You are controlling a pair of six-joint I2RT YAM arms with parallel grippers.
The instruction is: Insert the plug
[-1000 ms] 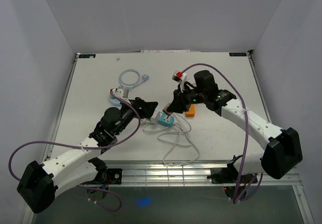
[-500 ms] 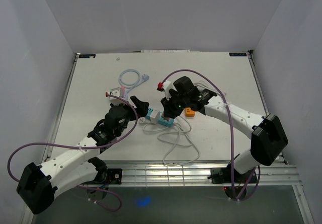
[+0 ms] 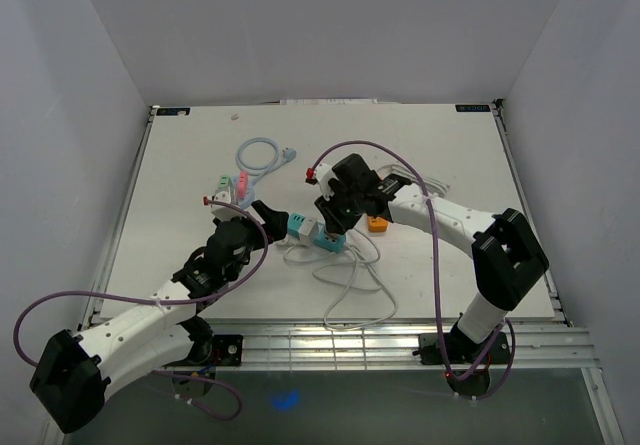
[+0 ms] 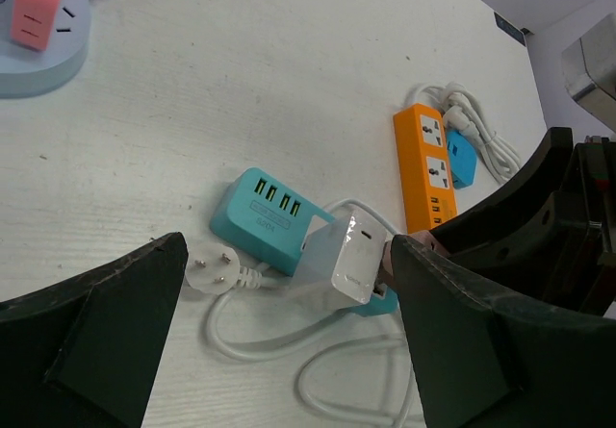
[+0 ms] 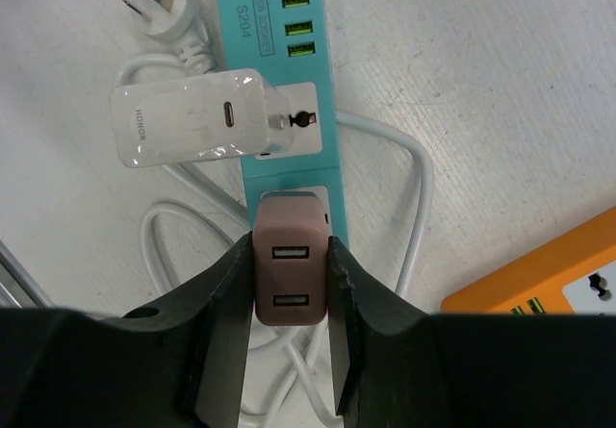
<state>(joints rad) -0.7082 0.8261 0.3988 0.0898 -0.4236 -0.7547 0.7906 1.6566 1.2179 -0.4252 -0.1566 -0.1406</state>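
A pinkish-brown USB charger plug (image 5: 291, 274) sits between the fingers of my right gripper (image 5: 291, 247), which is shut on it. The plug stands right over the white socket face at one end of the teal power strip (image 5: 279, 24); its prongs are hidden, so I cannot tell how deep it sits. A white charger (image 5: 188, 118) is plugged into the strip's middle socket. From above, the right gripper (image 3: 333, 227) hovers on the strip (image 3: 303, 227). My left gripper (image 3: 278, 215) is open just left of it, holding nothing, with strip (image 4: 260, 212) and charger (image 4: 351, 260) beyond its fingertips.
The strip's own white three-pin plug (image 4: 207, 264) lies loose with its cable looped toward the near edge. An orange power strip (image 3: 378, 224) lies right of the teal one. A round pale-blue socket (image 4: 38, 53) with a pink plug and a coiled cable (image 3: 262, 155) lie farther back left.
My right arm has brought the plug down onto the teal strip. The open left gripper has drawn back a little to the left.
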